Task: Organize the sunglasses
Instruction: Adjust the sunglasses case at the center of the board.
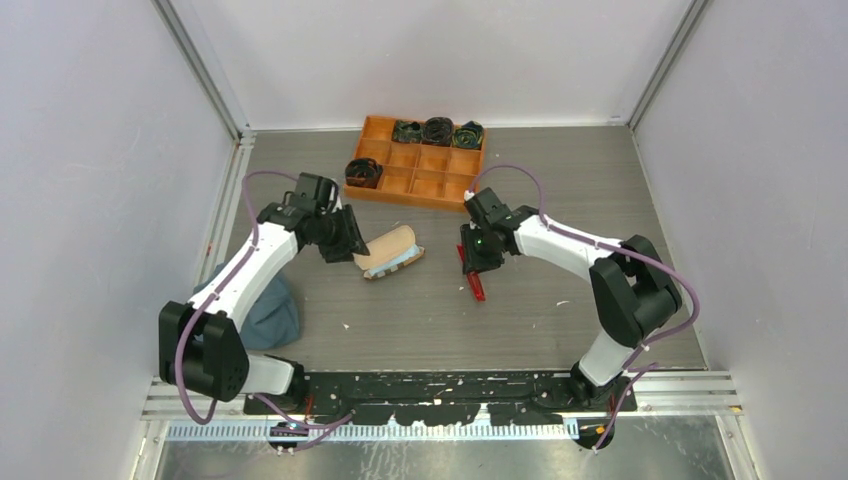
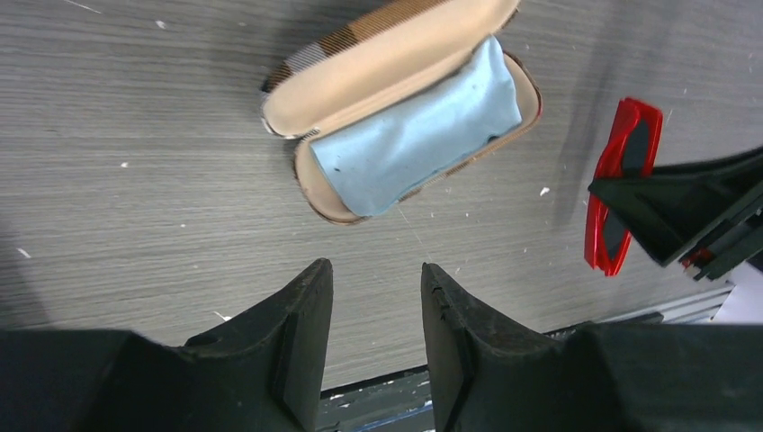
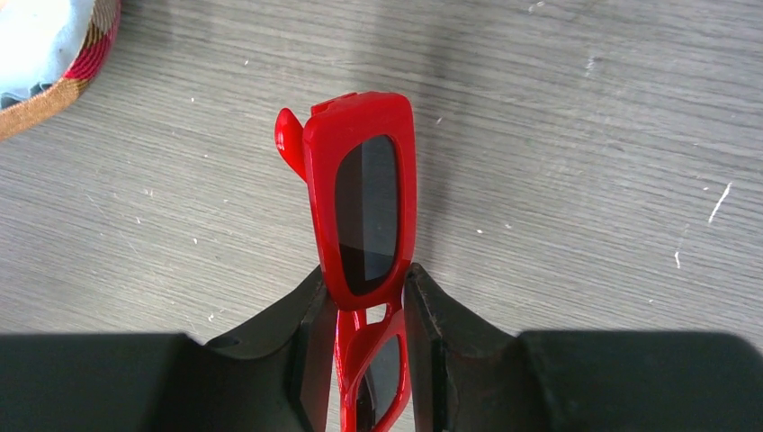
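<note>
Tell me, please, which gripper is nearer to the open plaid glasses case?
Left. The left gripper hangs open just beside the plaid glasses case; the right gripper is farther away, shut on the red sunglasses.

Bright, even light from above; soft shadows; nearest jaws perhaps slightly blurred.

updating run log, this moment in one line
right fingers: shut on red plastic sunglasses | left fingers: open | plaid oblong case: open, blue cloth inside
</note>
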Available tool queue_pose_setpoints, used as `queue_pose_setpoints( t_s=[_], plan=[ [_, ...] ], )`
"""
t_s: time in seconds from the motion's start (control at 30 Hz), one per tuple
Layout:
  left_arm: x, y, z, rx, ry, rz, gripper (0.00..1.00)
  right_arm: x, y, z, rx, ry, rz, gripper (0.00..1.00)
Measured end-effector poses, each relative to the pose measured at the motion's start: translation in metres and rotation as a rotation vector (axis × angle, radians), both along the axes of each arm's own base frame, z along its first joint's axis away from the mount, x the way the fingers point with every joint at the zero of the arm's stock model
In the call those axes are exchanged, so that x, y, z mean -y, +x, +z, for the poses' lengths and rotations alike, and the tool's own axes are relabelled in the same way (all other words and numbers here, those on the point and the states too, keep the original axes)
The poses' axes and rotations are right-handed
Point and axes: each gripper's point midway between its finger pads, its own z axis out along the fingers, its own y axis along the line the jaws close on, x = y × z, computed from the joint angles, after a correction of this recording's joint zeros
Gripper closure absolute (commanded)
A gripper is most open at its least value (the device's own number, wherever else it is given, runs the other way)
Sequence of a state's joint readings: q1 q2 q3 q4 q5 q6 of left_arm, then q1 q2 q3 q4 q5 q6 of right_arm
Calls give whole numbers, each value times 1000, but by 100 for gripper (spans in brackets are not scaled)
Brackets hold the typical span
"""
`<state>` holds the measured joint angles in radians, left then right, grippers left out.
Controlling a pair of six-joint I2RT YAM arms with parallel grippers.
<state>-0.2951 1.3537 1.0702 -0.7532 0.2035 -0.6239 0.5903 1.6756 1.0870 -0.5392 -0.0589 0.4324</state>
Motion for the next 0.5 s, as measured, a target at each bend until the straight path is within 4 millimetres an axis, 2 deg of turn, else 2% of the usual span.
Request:
queue_pose_setpoints(
  t_s=[0.2, 0.4, 0.5],
  plan=[
    [-20, 19, -9, -33, 18, 56, 59, -8, -11, 0, 20, -61, 43, 64],
    [-22, 41, -30, -97, 39, 69, 58, -20, -11, 14, 54, -64, 52, 64],
    [-20, 55, -38, -114, 48, 70, 58, -20, -12, 20, 58, -51, 34, 64]
  ],
)
